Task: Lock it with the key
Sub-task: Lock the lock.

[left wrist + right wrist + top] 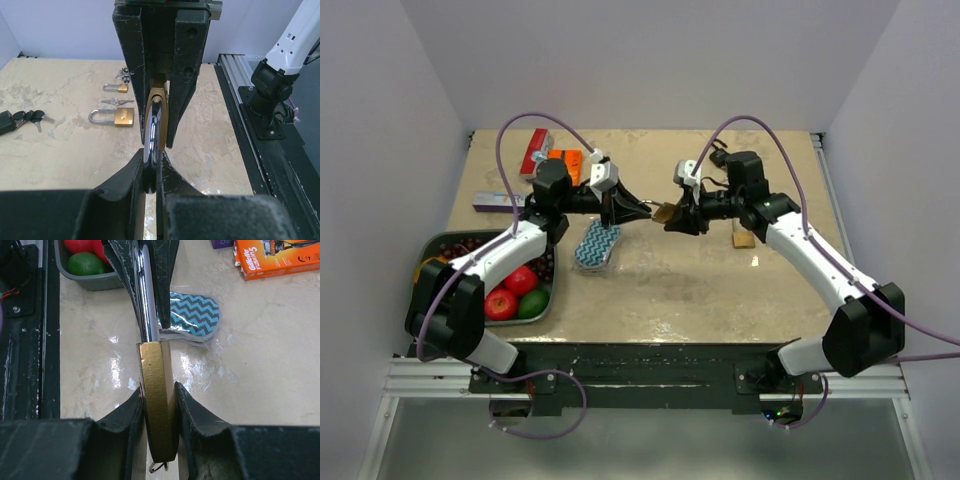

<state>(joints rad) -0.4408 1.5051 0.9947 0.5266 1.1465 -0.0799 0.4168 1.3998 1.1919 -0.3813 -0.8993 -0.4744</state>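
From the overhead camera I could barely make out the brass padlock with the chrome shackle. It was a small gold speck at mid-frame, boxed in by both sets of fingers. I could not tell whether a key sat in it. In the right wrist view the bottom of the body was in view just above the lower edge, with only a thin wire loop showing there. Whether the shackle was latched was hidden too.

The left gripper was pinched on the shackle. The right gripper was clamped on the flat faces of the brass body, holding the lock edge-on, clear of the beige tabletop. Both arms reached inward from the lower corners of the overhead frame, wrists meeting nose to nose at centre.

In the left wrist view a second brass padlock, a smaller padlock, loose keys and a black-headed key bunch lay at the left of the frame, well apart from the held lock. In the right wrist view a blue chevron pouch lay under the shackle, a grey tray of fruit sat at upper left, and an orange razor box sat at upper right. Bare tabletop lay open at the lower centre of the overhead frame.
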